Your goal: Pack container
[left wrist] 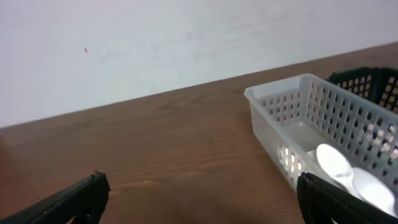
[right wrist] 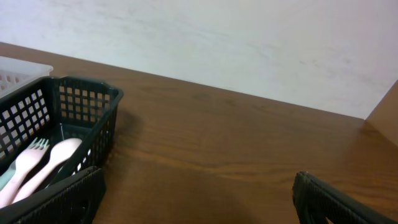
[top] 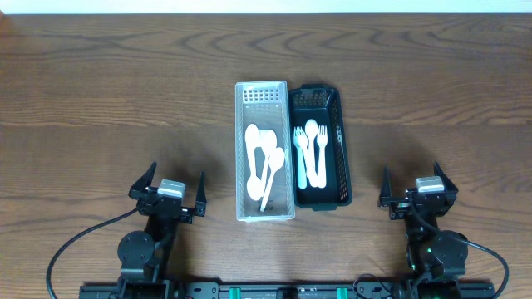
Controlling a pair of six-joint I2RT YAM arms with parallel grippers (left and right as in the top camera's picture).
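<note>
A clear plastic basket (top: 243,149) stands at the table's middle with several white spoons (top: 263,158) in it. A black basket (top: 343,158) touches its right side and holds pale forks (top: 311,154). My left gripper (top: 167,193) is open and empty, left of the clear basket near the front edge. My right gripper (top: 418,189) is open and empty, right of the black basket. The left wrist view shows the clear basket (left wrist: 292,106) and a spoon (left wrist: 334,163) beyond my open fingers (left wrist: 199,196). The right wrist view shows the black basket (right wrist: 93,102), forks (right wrist: 37,162) and open fingers (right wrist: 199,199).
The brown wooden table (top: 108,100) runs wide on both sides of the baskets. A pale wall stands behind the table in the wrist views (left wrist: 155,37). Black cables (top: 75,245) trail from the arm bases at the front edge.
</note>
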